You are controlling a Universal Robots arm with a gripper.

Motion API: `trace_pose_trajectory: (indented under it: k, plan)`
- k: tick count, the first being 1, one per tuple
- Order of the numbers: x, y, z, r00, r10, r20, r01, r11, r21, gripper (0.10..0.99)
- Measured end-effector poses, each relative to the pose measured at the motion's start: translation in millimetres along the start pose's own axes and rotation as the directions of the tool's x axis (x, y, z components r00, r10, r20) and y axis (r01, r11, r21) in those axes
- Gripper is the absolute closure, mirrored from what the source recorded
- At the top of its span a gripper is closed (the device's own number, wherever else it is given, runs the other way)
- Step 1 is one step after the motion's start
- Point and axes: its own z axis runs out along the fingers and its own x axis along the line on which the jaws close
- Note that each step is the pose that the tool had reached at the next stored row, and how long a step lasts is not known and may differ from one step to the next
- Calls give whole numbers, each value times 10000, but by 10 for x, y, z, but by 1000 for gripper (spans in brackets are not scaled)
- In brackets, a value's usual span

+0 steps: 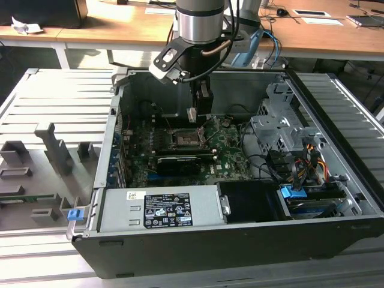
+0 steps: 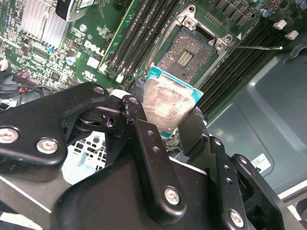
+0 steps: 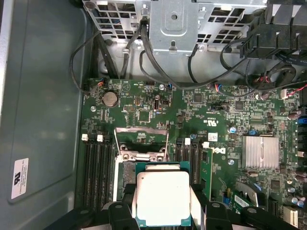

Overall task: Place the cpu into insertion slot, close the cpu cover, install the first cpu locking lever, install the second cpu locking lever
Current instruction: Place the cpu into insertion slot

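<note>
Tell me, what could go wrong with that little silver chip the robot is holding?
The gripper pinches the cpu only by its edges above the insertion slot, so it could slip and fall on the slot's dark pins, maybe bending them. It also seems not squarely over the slot, so it might land crooked on the slot's silver rim.

Silver-faced cpu (image 3: 162, 197) above open insertion slot (image 2: 188, 55)

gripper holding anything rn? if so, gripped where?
Yes: the gripper is shut on the cpu, fingers pinching two opposite side edges, metal face bare. It is not yet in the insertion slot.
</note>
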Motion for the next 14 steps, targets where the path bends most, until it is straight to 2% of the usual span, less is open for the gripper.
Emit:
trace_pose_trajectory:
  k: [14]
  plan:
    - [0,-1,12,10000,0,14,0,10000,0,557]
